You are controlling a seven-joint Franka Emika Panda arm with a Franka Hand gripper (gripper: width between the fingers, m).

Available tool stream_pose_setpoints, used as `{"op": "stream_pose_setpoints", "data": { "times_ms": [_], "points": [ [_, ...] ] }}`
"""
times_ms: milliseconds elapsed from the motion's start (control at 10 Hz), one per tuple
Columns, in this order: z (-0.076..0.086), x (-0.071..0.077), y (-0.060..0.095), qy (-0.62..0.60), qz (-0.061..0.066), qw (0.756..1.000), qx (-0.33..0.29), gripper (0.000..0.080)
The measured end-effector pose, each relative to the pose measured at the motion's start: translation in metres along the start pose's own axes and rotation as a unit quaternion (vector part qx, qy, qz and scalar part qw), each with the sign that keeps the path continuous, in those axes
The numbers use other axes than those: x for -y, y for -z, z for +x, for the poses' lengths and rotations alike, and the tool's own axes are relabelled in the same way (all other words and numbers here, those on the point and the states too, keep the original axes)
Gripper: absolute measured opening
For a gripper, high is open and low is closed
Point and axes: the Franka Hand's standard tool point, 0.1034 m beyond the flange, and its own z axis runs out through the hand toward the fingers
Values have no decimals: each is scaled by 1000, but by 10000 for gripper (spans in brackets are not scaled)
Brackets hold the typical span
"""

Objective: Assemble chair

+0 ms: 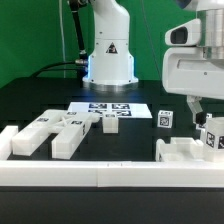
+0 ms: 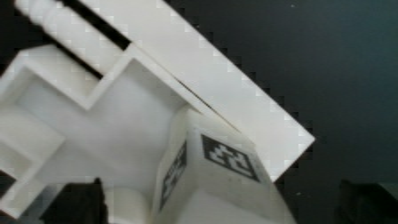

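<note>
Loose white chair pieces lie on the black table. In the exterior view a wide white piece (image 1: pixel 183 152) lies at the right with an upright tagged block (image 1: pixel 212 137) beside it. My gripper (image 1: pixel 197 108) hangs just above them. In the wrist view the tagged block (image 2: pixel 222 160) stands between my dark fingers (image 2: pixel 71 203), with a gap on either side, so my gripper (image 2: pixel 217 206) is open and holds nothing. The wide white piece (image 2: pixel 80 115) lies behind the block. Several more chair pieces (image 1: pixel 50 135) lie at the exterior view's left.
A small tagged white piece (image 1: pixel 163 120) stands near the middle right. The marker board (image 1: pixel 110 107) lies flat in the middle. The robot base (image 1: pixel 108 55) stands at the back. A white rail (image 1: pixel 100 176) borders the table's front.
</note>
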Motion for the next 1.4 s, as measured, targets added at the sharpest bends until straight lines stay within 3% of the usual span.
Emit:
{"op": "stream_pose_setpoints", "data": {
  "times_ms": [200, 400, 1000, 1100, 1300, 1400],
  "points": [
    [-1, -3, -1, 118, -13, 993, -1, 649],
    [-1, -3, -1, 202, -17, 979, -3, 649],
    [5, -2, 3, 463, -31, 886, -5, 649],
    [6, -1, 3, 457, -30, 889, -5, 649],
    [6, -1, 3, 457, -30, 889, -5, 382],
    [6, -1, 3, 454, -30, 890, -5, 382]
  ]
}}
